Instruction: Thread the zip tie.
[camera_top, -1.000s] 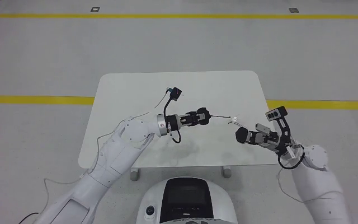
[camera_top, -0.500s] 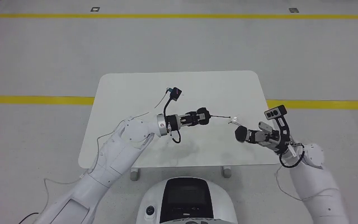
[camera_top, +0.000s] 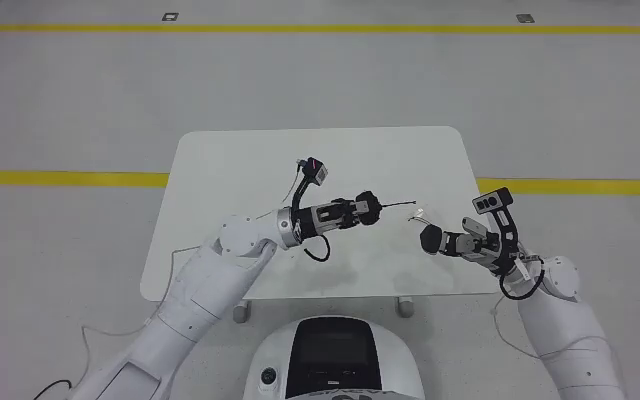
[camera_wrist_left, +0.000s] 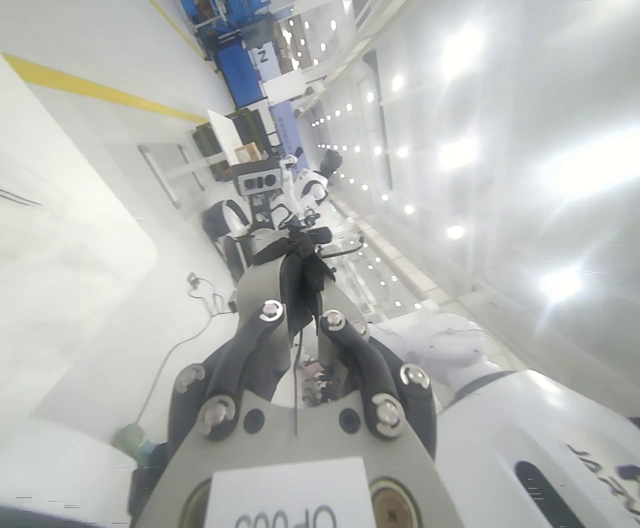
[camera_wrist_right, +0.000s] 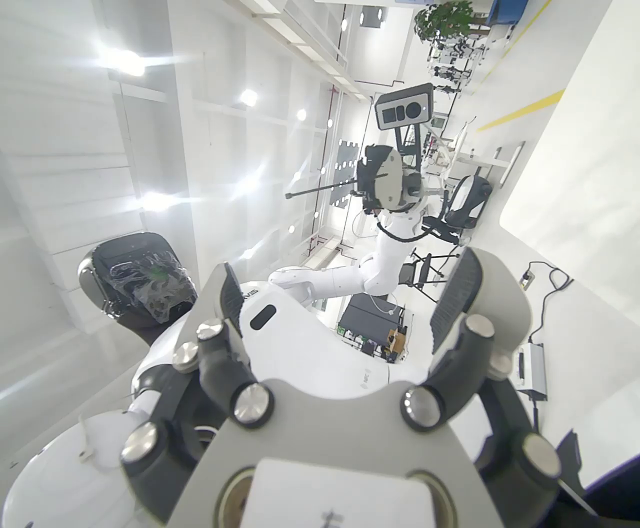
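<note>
A thin black zip tie (camera_top: 398, 204) sticks out of my left gripper (camera_top: 368, 207), which is shut on it above the middle of the white table (camera_top: 250, 170). In the left wrist view the tie's black strap (camera_wrist_left: 299, 285) is pinched between the closed fingers of the left gripper (camera_wrist_left: 295, 270). My right gripper (camera_top: 422, 226) hangs open a short way off the tie's free tip, over the table's near right part. Seen from the right wrist, the right gripper (camera_wrist_right: 345, 295) holds nothing, and the tie (camera_wrist_right: 320, 189) points out of the far left gripper (camera_wrist_right: 380, 180).
The table's right edge (camera_top: 468, 190) runs just behind the right arm. A yellow floor line (camera_top: 80, 178) passes behind the table. A dark chair (camera_wrist_right: 140, 290) and cables stand on the floor, off the table.
The left arm has shifted slightly forward and turned its wrist, so the zip tie now points a little higher. The right arm has barely moved.
</note>
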